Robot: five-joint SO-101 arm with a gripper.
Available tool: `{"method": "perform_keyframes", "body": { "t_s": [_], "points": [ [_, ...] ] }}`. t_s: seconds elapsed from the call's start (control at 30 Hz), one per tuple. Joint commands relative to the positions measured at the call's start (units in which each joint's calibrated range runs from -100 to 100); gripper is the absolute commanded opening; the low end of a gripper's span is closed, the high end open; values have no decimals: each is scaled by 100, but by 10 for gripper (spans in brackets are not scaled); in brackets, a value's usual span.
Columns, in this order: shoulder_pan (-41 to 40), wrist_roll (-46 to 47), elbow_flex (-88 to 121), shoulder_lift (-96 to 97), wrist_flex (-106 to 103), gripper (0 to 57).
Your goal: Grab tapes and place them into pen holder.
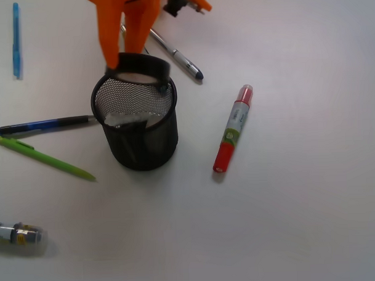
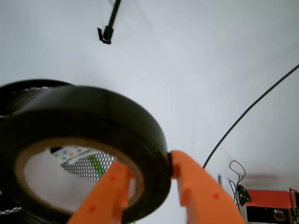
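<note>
End effector (image 1: 132, 59) pinches the large dark tape roll (image 1: 140, 67) by its wall, one orange finger (image 2: 110, 193) inside the pale core, the other outside; roll sits tilted right at the far rim of the black mesh pen holder (image 1: 138, 139), over its opening; something whitish lies inside the holder, can't tell what; red marker (image 1: 232, 129) lies on the table (image 1: 300, 204) right of the holder, green pen (image 1: 43, 159) and blue-black pen (image 1: 45, 124) to its left.
</note>
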Motion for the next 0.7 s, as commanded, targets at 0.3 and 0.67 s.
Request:
{"method": "perform_keyframes", "body": {
  "t_s": [0.3,0.67],
  "points": [
    [234,-337,1426,-360,-2416,6],
    [62,-337,1670,-385,-2468,433]
  ]
}}
